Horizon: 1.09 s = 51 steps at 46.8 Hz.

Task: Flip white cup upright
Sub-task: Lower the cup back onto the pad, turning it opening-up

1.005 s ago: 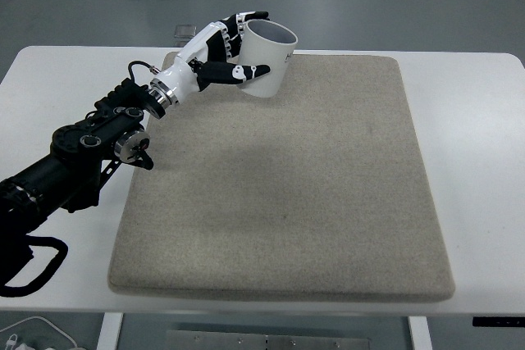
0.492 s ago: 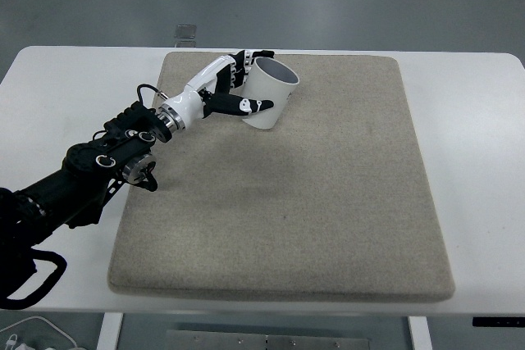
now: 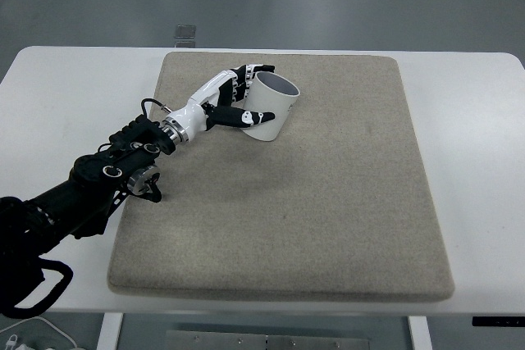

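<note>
Left hand (image 3: pixel 234 102) wrapped around white cup (image 3: pixel 271 107), now lower than a second ago and down at the far-left part of the beige mat (image 3: pixel 328 202), mouth up but tilted; nearly upright, release seemingly next

The left hand (image 3: pixel 232 102) gripped the white cup (image 3: pixel 271 106), mouth tilted toward one o'clock, on the beige mat (image 3: pixel 328 202) covering the white surface (image 3: pixel 476 137).

Left hand (image 3: pixel 232 101) lowered with white cup (image 3: pixel 271 107), from above far edge down onto beige mat (image 3: pixel 328 202) (mouth up, slightly tilted)
</note>
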### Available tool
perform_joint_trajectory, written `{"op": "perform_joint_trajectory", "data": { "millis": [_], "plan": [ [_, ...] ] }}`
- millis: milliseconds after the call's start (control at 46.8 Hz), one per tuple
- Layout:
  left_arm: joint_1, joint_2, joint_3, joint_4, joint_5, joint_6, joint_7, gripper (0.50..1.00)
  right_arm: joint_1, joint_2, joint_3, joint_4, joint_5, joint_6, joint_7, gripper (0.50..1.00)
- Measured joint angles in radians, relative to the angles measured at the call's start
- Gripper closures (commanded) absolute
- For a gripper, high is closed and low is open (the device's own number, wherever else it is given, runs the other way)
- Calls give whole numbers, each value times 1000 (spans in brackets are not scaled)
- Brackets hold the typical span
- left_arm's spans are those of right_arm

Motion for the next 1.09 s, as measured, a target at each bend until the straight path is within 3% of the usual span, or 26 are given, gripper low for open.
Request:
{"op": "perform_joint_trajectory", "data": {
  "millis": [171,214,363,513,1090],
  "plan": [
    [0,-4,-1,1,-4,23,0,722,0,0,0,0,1,0,0,570],
    [2,-9,-1,1,-6,28,0,652,0,0,0,0,1,0,0,570],
    [11,-14,-8,0,-8,29,0,604,0,0,0,1,1,0,0,570],
    [11,-15,-12,-1,-16,26,0,510,0,0,0,0,1,0,0,570],
    [13,-14,-23,-16,-64,13,0,504,0,0,0,1,2,-2,0,570]
  ]
}}
